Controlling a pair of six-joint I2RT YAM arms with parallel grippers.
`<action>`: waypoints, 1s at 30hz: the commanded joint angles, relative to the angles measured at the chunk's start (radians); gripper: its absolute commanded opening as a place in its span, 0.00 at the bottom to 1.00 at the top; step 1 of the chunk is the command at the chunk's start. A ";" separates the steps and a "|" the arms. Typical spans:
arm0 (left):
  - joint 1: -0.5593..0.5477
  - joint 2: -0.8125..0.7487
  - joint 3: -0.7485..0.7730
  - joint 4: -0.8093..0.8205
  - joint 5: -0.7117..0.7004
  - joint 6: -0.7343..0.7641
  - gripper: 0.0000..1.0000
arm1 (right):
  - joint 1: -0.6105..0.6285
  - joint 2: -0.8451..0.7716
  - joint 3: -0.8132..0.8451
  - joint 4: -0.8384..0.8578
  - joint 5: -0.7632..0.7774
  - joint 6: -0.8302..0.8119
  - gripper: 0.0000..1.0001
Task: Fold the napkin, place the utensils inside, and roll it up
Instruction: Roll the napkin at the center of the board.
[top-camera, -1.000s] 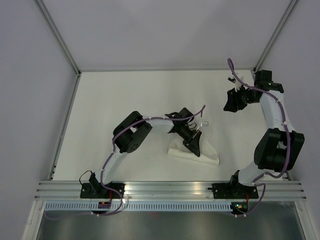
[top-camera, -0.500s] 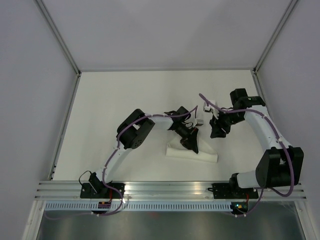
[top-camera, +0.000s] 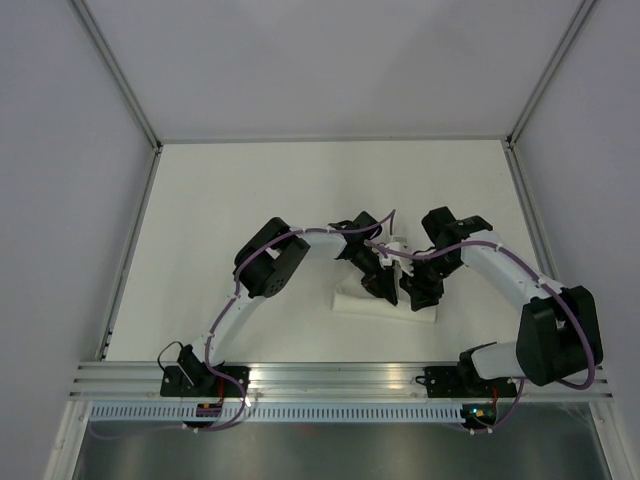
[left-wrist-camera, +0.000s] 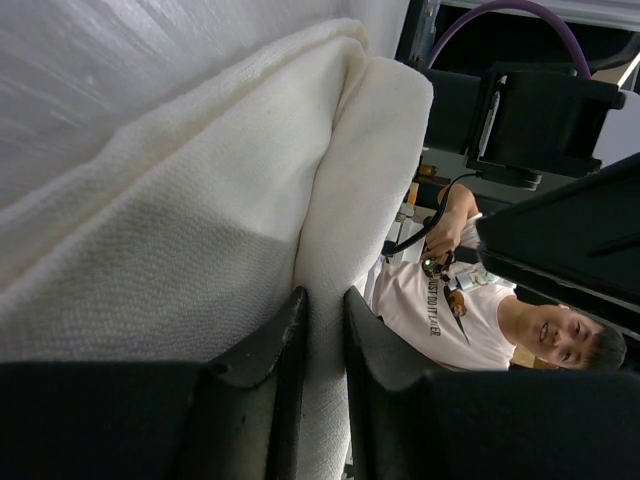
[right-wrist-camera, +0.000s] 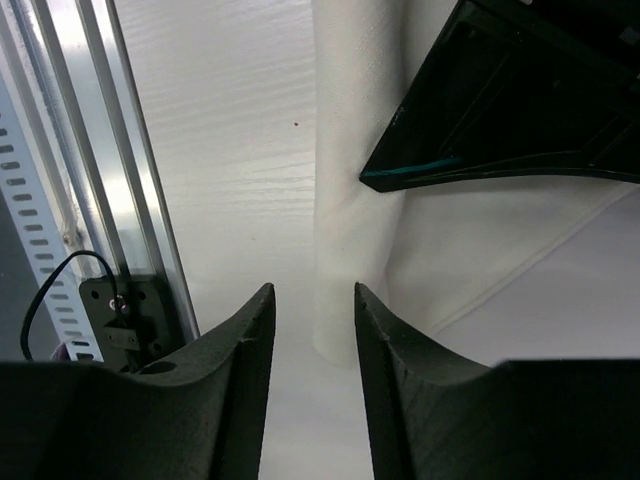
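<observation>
The napkin (top-camera: 350, 303) lies on the table's (top-camera: 250, 200) near-centre as a narrow, thick bundle, folded and seemingly part-rolled, with the left gripper (left-wrist-camera: 322, 310) pinching its fold and the right gripper (right-wrist-camera: 312, 300) poised empty-jawed over one end, utensils unseen — perhaps inside.

1. From above, the left fingers (top-camera: 384, 290) and right fingers (top-camera: 420, 296) cover the middle of the napkin (top-camera: 348, 303).
2. In the left wrist view the napkin runs past the picture's edges.
3. We cannot see inside its folds.
</observation>
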 joint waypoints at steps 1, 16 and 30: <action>0.012 0.068 -0.003 -0.054 -0.115 -0.057 0.26 | 0.028 0.009 -0.043 0.097 0.037 0.037 0.42; 0.012 0.045 -0.006 -0.053 -0.131 -0.025 0.29 | 0.037 0.088 -0.115 0.260 0.095 0.108 0.29; 0.035 -0.068 -0.075 0.125 -0.197 -0.079 0.45 | 0.037 0.120 -0.155 0.335 0.149 0.134 0.19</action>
